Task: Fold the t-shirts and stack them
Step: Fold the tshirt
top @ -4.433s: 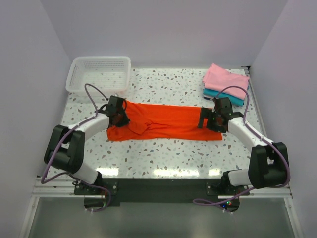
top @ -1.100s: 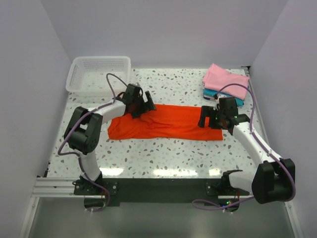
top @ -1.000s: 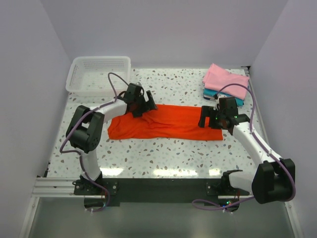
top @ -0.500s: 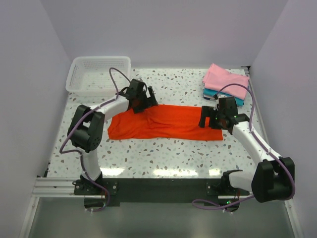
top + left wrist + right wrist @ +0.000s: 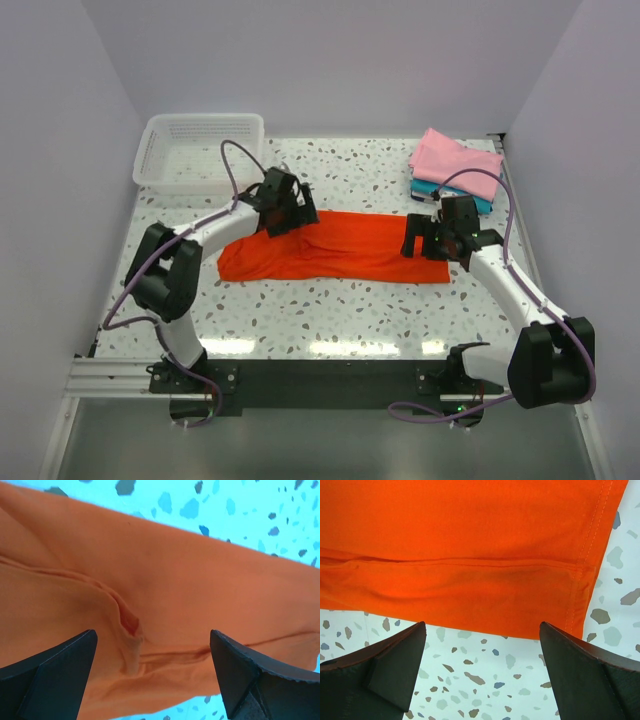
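The orange-red t-shirt point(image 5: 335, 247) lies folded into a long flat strip across the middle of the table. My left gripper point(image 5: 293, 212) hovers open over its far left part, and in the left wrist view its fingers point(image 5: 55, 670) straddle a small wrinkle in the cloth point(image 5: 165, 580). At the shirt's right end my right gripper point(image 5: 414, 240) stands open above the hemmed edge point(image 5: 470, 555); its fingertips point(image 5: 395, 660) are over the cloth, near its front edge. The pink t-shirt point(image 5: 455, 160) lies folded on the teal one point(image 5: 452, 195) at the back right.
A white mesh basket point(image 5: 200, 150) stands at the back left corner. The speckled table point(image 5: 330, 320) shows in front of the shirt. Walls close in on three sides, and the stack sits near the right wall.
The left gripper went from the shirt's left end to its far edge, then shifted slightly right. The bunched left end is still rumpled. The right gripper has hardly moved.
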`<state>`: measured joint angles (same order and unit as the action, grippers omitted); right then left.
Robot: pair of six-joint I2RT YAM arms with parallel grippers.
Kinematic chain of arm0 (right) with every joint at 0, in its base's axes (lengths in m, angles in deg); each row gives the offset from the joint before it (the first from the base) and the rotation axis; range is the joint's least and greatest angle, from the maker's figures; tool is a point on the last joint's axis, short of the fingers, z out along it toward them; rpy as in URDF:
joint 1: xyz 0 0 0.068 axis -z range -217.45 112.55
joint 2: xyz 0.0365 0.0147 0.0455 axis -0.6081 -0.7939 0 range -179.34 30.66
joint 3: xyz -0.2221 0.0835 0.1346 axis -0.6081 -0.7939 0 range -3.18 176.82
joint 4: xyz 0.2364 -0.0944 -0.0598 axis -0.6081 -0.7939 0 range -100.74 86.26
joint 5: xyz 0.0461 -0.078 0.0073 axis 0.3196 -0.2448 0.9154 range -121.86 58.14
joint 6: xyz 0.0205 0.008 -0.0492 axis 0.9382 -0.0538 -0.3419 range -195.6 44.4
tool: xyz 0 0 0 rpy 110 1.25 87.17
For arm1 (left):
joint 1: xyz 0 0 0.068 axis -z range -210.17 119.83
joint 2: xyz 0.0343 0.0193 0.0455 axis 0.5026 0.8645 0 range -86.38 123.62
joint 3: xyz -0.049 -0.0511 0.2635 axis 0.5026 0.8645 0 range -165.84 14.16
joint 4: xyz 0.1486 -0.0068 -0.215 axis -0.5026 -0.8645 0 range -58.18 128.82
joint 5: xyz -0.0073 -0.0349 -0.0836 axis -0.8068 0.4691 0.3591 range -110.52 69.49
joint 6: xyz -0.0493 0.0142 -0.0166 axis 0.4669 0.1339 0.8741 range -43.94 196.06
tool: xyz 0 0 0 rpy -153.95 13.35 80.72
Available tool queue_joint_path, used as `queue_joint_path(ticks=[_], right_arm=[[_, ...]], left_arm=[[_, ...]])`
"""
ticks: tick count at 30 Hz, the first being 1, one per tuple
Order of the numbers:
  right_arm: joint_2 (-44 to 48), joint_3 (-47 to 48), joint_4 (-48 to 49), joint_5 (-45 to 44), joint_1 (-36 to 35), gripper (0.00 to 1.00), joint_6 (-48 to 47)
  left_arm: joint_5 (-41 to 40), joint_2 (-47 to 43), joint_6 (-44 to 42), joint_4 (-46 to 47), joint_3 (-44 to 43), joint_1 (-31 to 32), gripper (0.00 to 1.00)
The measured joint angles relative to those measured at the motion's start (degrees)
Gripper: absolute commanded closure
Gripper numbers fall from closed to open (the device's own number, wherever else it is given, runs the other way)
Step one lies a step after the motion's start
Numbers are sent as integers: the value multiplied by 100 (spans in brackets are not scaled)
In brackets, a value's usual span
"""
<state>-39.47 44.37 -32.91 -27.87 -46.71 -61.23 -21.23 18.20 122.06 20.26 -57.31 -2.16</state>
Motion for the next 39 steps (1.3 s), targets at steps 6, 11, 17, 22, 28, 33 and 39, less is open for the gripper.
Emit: queue_joint_path(ticks=[6, 11, 17, 22, 28, 33, 39], right_arm=[[0, 0, -2, 0, 0, 1, 2], [0, 0, -20, -4, 0, 1, 2], [0, 0, -33, -24, 0, 1, 2], [-68, 0, -20, -26, 0, 1, 2], [-313, 42, 17, 9, 0, 1, 24], [-938, 501, 227, 214, 0, 1, 103], [-2006, 1215, 595, 459, -2, 1, 197]], left_arm=[[2, -321, 48, 57, 190, 332, 0], [26, 39, 55, 48, 55, 396, 0], [118, 726, 87, 70, -313, 407, 0], [168, 848, 94, 81, -492, 444, 0], [-39, 461, 98, 81, -160, 481, 0], [-570, -597, 107, -11, 306, 476, 0], [-835, -1043, 186, -11, 590, 127, 0]])
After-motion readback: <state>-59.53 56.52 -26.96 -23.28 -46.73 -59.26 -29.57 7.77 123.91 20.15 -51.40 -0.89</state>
